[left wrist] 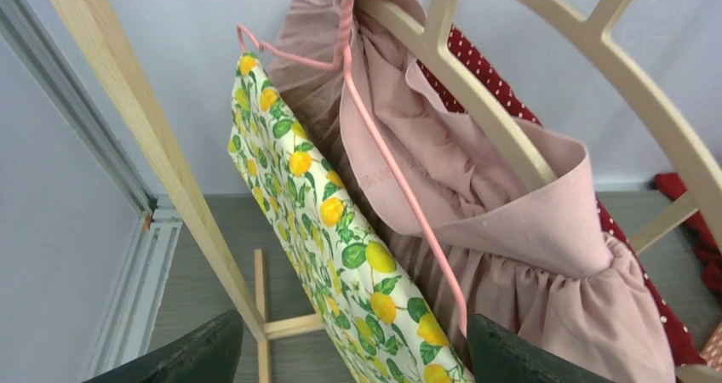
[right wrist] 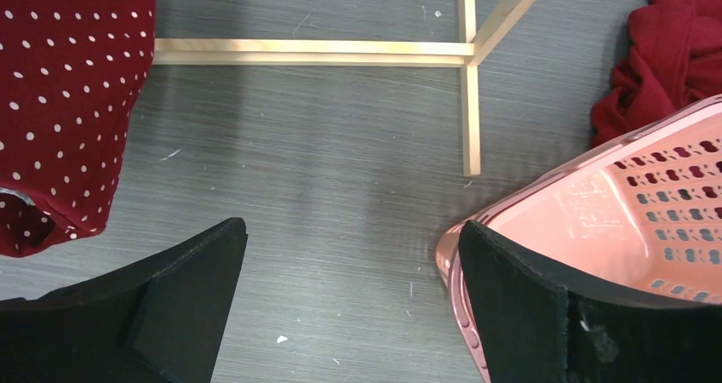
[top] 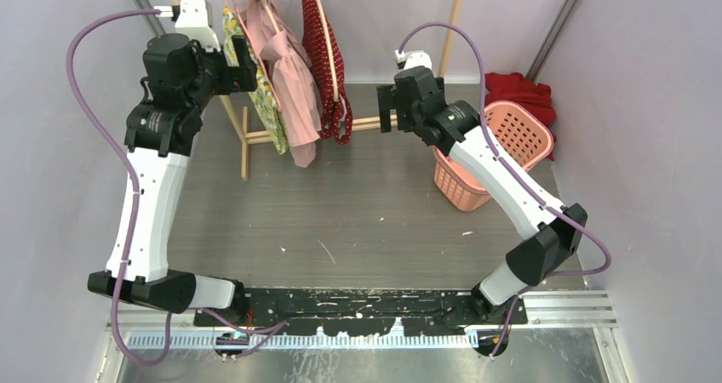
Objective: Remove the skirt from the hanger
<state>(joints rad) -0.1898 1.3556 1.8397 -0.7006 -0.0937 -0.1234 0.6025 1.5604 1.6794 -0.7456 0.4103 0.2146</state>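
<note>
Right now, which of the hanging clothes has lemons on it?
The lemon-print cloth, hanging leftmost on the rack. The pink garment beside it is plain, and the red garment only has white dots.

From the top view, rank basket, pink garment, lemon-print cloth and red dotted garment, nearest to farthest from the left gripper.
1. Lemon-print cloth, beside the left gripper.
2. Pink garment, next rightward.
3. Red dotted garment, farther right.
4. Basket, far right.
</note>
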